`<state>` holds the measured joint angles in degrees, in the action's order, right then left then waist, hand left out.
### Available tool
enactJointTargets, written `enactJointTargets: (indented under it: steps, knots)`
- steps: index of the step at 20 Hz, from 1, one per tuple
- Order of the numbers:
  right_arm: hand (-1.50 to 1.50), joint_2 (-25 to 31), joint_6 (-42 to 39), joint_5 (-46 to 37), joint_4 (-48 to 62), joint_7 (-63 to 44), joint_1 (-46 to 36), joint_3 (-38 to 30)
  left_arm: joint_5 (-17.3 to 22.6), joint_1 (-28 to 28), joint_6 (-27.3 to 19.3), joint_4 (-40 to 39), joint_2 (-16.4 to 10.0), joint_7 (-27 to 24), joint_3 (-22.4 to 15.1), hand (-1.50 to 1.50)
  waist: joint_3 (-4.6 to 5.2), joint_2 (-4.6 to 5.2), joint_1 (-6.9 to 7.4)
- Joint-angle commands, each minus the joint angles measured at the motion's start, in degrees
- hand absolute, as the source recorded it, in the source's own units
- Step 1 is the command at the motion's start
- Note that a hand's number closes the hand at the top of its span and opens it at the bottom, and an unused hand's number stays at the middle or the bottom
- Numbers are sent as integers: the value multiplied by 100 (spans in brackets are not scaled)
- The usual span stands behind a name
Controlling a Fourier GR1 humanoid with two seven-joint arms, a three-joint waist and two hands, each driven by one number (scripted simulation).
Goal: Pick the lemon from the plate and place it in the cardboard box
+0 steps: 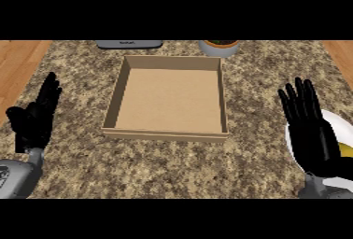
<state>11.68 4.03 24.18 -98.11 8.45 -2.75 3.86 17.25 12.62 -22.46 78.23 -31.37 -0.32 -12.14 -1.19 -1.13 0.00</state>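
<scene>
Looking steeply down, I see a speckled stone counter (172,163) with strips of wood flooring (17,60) showing past its left and right edges. At the centre sits the cardboard box (169,134), a shallow open tray with low walls and a flat brown floor in plain view. My left hand (34,122) shows near the left edge of the view, well apart from the box, fingers straight and pointing away from me, holding nothing. My right hand (312,135) is on the right side, also flat and spread wide, fingers straight and pointing away from me, with nothing in its grasp. It lies over the left part of a white plate (336,122), which runs out past the right edge of the view, so only a curved band of the plate shows beside and beyond my palm. The lemon (347,150) is on that plate, visible only as a small yellow sliver just to the right of my palm, at the very edge of the view. I cannot tell whether my hand touches the plate or the lemon. At the far edge of the counter, beyond the box, are a flat grey object (129,44) and, to its right, a pale round pot (219,47) with something dark inside; both are cut off at the top.
</scene>
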Motion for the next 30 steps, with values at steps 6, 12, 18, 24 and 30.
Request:
enactJointTargets:
  steps: [6, 12, 18, 24, 30]
  knots:
    - [-150, 2109, -2960, 1418, 919, 542, -557, -1646, -550, -432, 20, 184, -83, -75, -403, 0, 86, 134, 80]
    - [-150, 2093, -2150, -185, 3223, 2089, -63, -2166, -544, -670, 34, 480, 157, 215, -668, 0, 87, 153, 113]
    - [-150, 3293, -3017, -1356, 4530, 3189, -579, -1929, -724, -789, -71, 457, 372, 31, -705, 0, 98, 160, 149]
    - [-150, 4564, -2892, -2853, 4457, 3576, -432, -1308, -619, -804, 130, 456, 209, 73, -569, 0, 107, 167, 179]
    - [-150, 5275, -2866, -4214, 4494, 3635, -434, -277, -791, -800, 21, 659, 309, 254, -724, 0, 103, 166, 233]
